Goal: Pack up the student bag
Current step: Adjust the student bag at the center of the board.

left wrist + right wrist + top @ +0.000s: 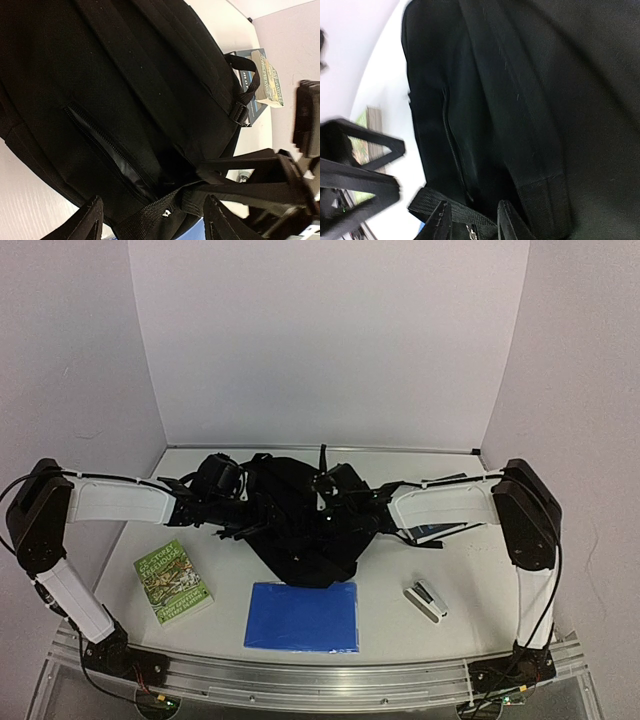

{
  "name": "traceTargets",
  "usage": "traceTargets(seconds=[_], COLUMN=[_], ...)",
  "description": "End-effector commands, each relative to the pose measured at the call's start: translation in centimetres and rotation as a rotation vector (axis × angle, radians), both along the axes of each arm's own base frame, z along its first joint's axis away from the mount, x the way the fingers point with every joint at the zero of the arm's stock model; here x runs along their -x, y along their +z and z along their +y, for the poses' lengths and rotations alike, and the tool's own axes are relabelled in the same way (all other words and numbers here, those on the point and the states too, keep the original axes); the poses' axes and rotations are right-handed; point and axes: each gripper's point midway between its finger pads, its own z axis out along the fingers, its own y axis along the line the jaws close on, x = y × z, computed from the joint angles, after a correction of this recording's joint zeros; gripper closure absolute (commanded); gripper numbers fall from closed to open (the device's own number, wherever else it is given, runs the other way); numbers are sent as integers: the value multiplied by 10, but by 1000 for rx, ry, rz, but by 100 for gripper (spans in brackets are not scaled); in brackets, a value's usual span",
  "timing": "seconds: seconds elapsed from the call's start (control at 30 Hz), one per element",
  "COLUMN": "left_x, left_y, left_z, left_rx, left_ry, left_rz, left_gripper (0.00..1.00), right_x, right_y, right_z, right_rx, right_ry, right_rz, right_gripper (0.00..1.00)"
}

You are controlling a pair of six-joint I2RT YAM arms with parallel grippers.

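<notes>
- Student bag [300, 535]: black, slumped on the table [480, 570] mid-way across, toward the far side, between the two arms. Back panel and shoulder straps face up.
- Zip [107, 150]: along a side seam, looks parted over some of the length in view. Only a strip of grey lining visible, so probably no mouth to load through yet. Task judged to be at the opening step, nothing packed.
- Left gripper [155, 220]: wide open, one finger either side of a webbing strap [145, 215] at the bag's edge. Nothing clamped.
- Right gripper [472, 225]: jaws partly parted over webbing close to the zip line. No grip evident, and the small pale piece between the fingers is too blurred to name.
- Outside the bag: green paperback [173, 582] near-left, blue folder [302, 616] just on the near side of the bag, stapler [426, 600] near-right, second book [435, 532] partly under the right forearm.
- Risk: closing on strap webbing instead of the zip pull. Likely cause: black on black, pull hard to pick out. Result would be a dragged bag and a zip no wider.
- Risk: soft fabric bunching under a one-sided pull, with no counter-hold from the other arm.
- Risk: bag sliding toward the folder and covering it.
- Risk: both wrists crowded over the same seam, hence finger-to-finger contact.
- Risk: right forearm sweeping the second book on withdrawal.
</notes>
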Motion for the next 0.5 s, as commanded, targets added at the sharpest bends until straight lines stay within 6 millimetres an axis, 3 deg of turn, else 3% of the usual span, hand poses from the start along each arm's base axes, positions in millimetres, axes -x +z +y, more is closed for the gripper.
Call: traceTargets(seconds=[0.0, 0.47], left_x=[-3, -6], left_y=[-1, -16], left_z=[-3, -15], left_rx=[29, 15], left_ry=[-7, -57], left_rz=[0, 50], left_gripper=[31, 28], right_x=[14, 46], right_y=[0, -24], right_z=[13, -1], right_rx=[-34, -3], right_ry=[107, 214], right_rz=[27, 94], right_gripper=[62, 59])
